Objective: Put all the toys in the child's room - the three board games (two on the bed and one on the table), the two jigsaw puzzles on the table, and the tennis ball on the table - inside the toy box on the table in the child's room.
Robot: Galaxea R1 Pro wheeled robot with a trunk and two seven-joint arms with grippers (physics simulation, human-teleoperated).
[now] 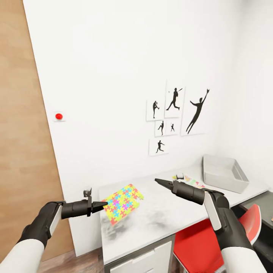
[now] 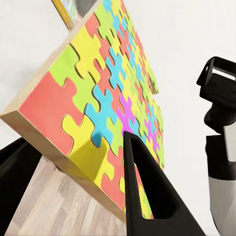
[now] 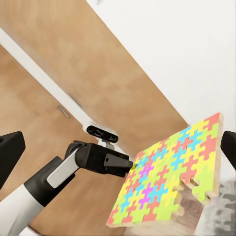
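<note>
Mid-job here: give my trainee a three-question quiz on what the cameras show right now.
1. True or false: the left gripper holds the thin multicoloured jigsaw sheet by its edge, tilted above the pale grey mottled desk.
2. Which is in the shallow pale grey toy box? A) a game box B) a ball C) nothing visible
3. Fill in: the right gripper holds ____.

Key: 1 true; 2 C; 3 nothing, its fingers are apart and free.

Both arms: white forearms, black wrists w/ white side panels, tapered black jaws.
</note>
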